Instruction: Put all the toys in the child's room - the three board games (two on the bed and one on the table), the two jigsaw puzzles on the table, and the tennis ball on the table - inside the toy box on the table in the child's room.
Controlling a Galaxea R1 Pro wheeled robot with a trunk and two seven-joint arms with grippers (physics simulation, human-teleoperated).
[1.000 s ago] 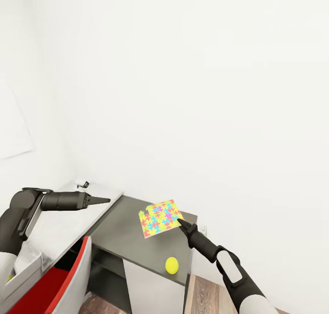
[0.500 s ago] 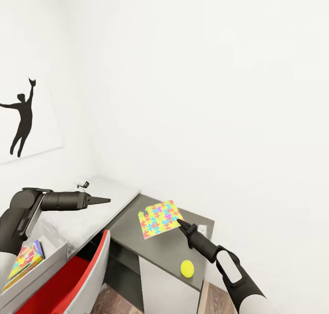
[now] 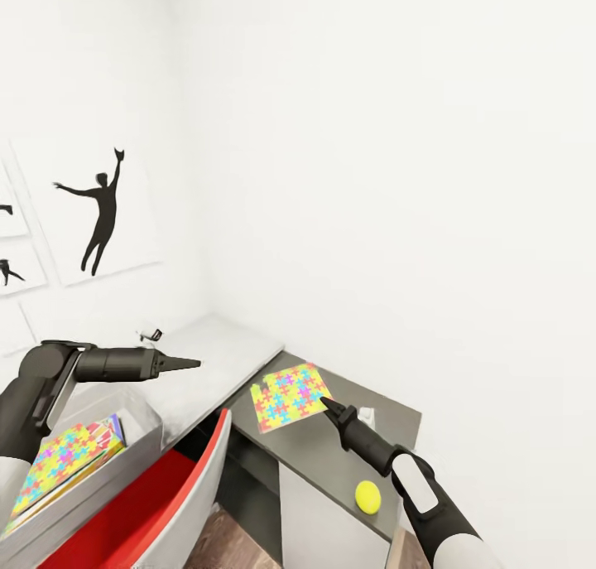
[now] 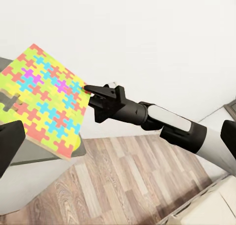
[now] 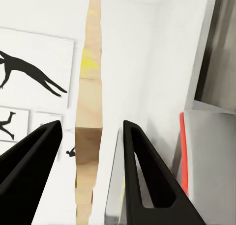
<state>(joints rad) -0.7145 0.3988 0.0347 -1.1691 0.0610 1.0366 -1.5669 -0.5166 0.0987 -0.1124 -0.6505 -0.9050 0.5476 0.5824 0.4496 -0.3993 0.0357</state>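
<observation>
Light is bright, flat and even, with no visible source. The plain white walls [image 3: 397, 180] are nearly washed out, their corner barely readable. Shadows are soft and faint, darkest under the dark grey cabinet top [image 3: 331, 453]. Edges render fairly crisp in the head view, softer in the wrist views. In the right wrist view the thin tan board edge [image 5: 89, 112] looks smeared and stretched.

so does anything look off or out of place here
The flat multicoloured jigsaw puzzle board is off the table, tilted in the air with one edge pinched by the right gripper. The small yellow tennis ball sits close to the dark cabinet top's front edge.
</observation>
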